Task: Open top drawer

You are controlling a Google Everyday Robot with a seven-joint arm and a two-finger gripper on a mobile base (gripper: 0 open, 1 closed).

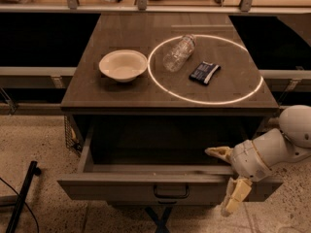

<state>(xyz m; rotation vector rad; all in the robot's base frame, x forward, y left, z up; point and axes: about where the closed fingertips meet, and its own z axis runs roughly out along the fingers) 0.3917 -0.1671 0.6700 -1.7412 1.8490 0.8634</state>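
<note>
Top drawer (121,187) pulled out, interior dark, gripper (219,181) straddling its right front, jaws spread

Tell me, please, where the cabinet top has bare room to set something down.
Bare wood lies along the back edge of the cabinet top, behind the white bowl and plastic bottle, and at the front-left corner before the bowl. The middle is crowded: bowl, bottle, dark packet. The open claw hangs at the right end of the top drawer front.

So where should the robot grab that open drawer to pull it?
Grip the dark bail handle mid-front on the top drawer, coming straight from the front: its loop stands off the wood. The gripper is open by the drawer's right end.
</note>
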